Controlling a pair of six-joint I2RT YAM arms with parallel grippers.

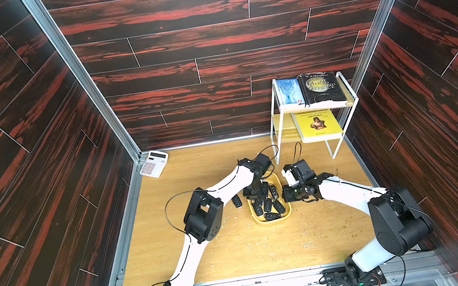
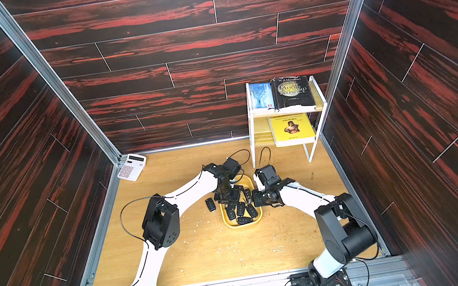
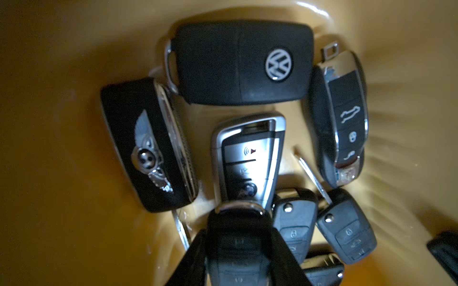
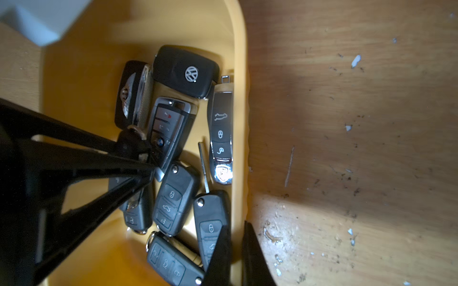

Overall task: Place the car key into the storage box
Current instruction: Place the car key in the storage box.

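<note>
The storage box (image 1: 273, 220) (image 2: 243, 224) is a shallow yellow tray on the wooden table, with several black key fobs lying in it. My left gripper (image 1: 255, 192) (image 3: 239, 235) hangs low over its far half. It is shut on a black car key (image 3: 238, 222) with a chrome end, just above a silver fob (image 3: 247, 158). In the right wrist view that held car key (image 4: 131, 143) shows over the pile. My right gripper (image 1: 284, 195) (image 4: 236, 237) is shut on the tray's right rim (image 4: 240, 99), with one finger inside and one outside.
One more black key fob (image 1: 236, 201) (image 2: 210, 204) lies on the table just left of the tray. A white wire shelf rack (image 1: 314, 112) with books stands at the back right. A calculator (image 1: 153, 163) leans in the back left corner. Crumbs are scattered over the tabletop.
</note>
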